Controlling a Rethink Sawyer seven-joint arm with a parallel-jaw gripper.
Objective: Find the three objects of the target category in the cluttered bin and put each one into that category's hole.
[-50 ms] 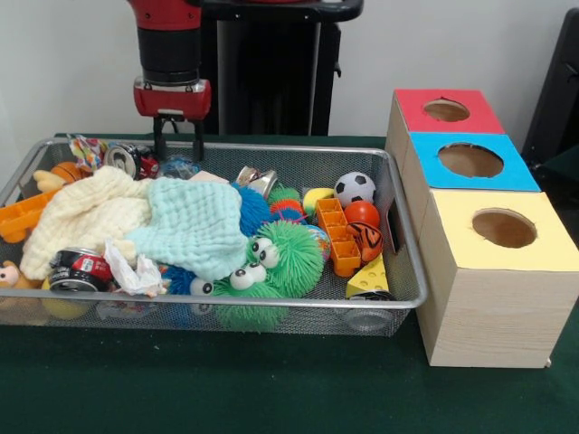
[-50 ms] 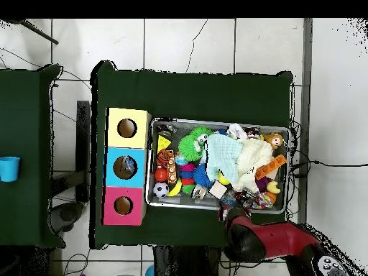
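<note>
The gripper [image 1: 178, 137] hangs with fingers spread and empty above the far rim of the wire bin [image 1: 398, 237], near a crushed can [image 1: 122, 158]. The three-hole box [image 1: 493, 271] touches the bin's side; a soccer ball [image 1: 355, 188] lies in the bin's corner nearest it.
</note>
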